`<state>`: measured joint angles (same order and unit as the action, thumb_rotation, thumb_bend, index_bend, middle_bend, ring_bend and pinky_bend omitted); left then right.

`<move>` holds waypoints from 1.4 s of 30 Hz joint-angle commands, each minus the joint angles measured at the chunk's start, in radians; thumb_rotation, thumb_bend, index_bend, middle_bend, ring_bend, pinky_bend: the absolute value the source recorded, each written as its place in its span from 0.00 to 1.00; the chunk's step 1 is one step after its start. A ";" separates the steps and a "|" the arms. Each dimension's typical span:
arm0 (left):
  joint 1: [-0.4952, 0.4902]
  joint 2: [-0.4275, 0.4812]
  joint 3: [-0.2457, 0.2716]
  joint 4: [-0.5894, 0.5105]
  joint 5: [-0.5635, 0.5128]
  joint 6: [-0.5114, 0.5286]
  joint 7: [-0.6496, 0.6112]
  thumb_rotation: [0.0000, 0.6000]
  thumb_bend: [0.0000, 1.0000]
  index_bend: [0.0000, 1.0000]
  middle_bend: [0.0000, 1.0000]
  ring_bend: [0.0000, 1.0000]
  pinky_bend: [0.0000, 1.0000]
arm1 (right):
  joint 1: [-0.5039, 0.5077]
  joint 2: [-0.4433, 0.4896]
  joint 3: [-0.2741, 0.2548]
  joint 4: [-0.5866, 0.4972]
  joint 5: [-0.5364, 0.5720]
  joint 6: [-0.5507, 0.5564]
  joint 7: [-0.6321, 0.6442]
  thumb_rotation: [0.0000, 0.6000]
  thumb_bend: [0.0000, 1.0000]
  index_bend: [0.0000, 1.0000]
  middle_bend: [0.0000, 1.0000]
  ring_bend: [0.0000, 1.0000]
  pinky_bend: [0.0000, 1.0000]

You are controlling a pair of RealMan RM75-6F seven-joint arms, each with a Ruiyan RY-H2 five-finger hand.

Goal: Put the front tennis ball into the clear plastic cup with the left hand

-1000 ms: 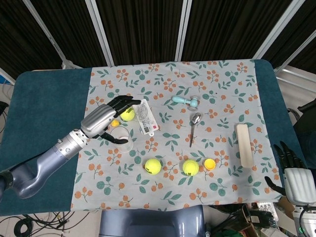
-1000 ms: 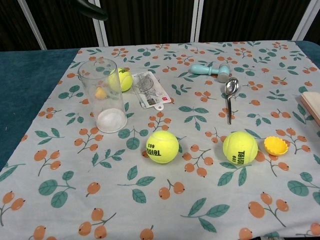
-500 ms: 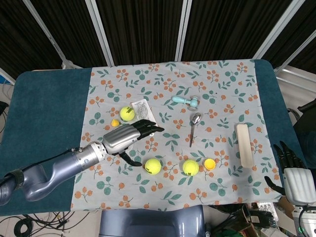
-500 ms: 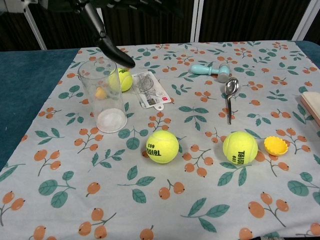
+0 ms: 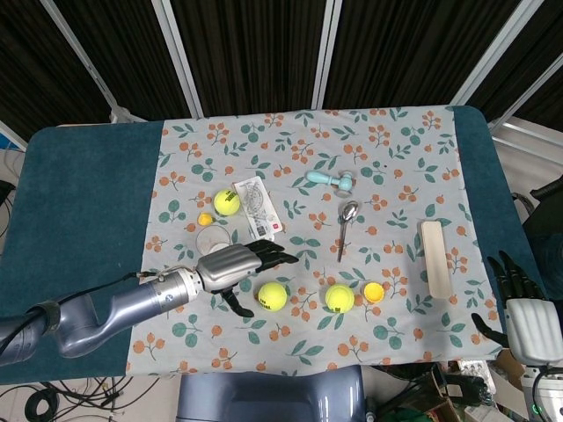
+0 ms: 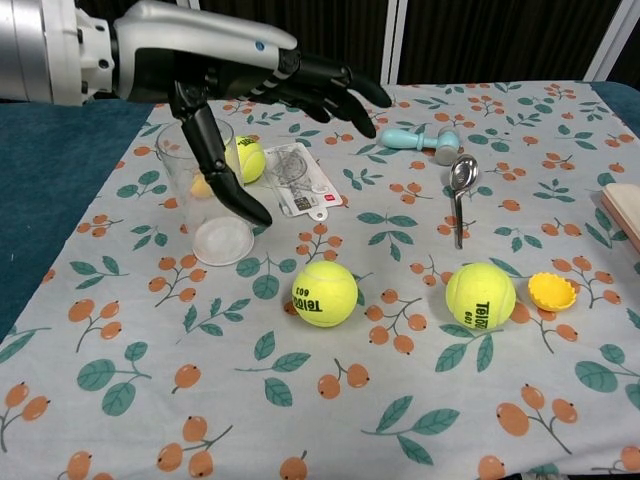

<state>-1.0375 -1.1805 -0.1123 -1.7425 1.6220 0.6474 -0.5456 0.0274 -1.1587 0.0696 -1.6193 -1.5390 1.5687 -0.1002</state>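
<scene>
While the left hand (image 6: 235, 85) is held open with fingers spread above the table, nothing is gripped by it. The front tennis ball (image 6: 324, 293) is seen lying on the floral cloth (image 6: 330, 420), near the clear plastic cup (image 6: 208, 190). The right hand (image 5: 524, 309) is shown open at the table's edge

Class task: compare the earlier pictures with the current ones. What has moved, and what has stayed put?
The left hand swept from beside the far tennis ball toward the robot, past the clear plastic cup, to the front tennis ball; it holds nothing. Balls, cup and right hand stayed put.
</scene>
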 commanded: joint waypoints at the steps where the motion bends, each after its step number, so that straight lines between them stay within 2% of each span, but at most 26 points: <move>1: -0.004 -0.035 0.019 0.023 -0.016 -0.016 0.018 1.00 0.08 0.03 0.11 0.00 0.01 | 0.000 0.000 0.000 0.000 -0.001 0.000 0.001 1.00 0.13 0.02 0.00 0.11 0.26; 7: -0.007 -0.133 0.045 0.092 -0.018 -0.011 0.091 1.00 0.08 0.03 0.11 0.00 0.01 | 0.001 0.001 0.001 -0.002 0.000 -0.001 0.002 1.00 0.13 0.02 0.00 0.11 0.26; 17: 0.002 -0.217 0.065 0.164 -0.052 0.002 0.157 1.00 0.08 0.03 0.12 0.00 0.01 | -0.001 0.003 0.003 0.000 0.004 0.001 0.011 1.00 0.13 0.02 0.00 0.11 0.26; 33: 0.002 -0.362 0.075 0.306 -0.087 0.006 0.199 1.00 0.08 0.06 0.13 0.04 0.04 | -0.001 0.005 0.004 0.004 0.007 -0.001 0.026 1.00 0.13 0.02 0.00 0.11 0.26; 42: -0.001 -0.419 0.080 0.379 -0.098 0.002 0.203 1.00 0.11 0.12 0.15 0.06 0.06 | 0.000 0.005 0.006 0.003 0.011 -0.002 0.028 1.00 0.14 0.02 0.00 0.11 0.26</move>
<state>-1.0380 -1.5960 -0.0332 -1.3670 1.5240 0.6491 -0.3432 0.0270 -1.1534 0.0757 -1.6161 -1.5274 1.5663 -0.0721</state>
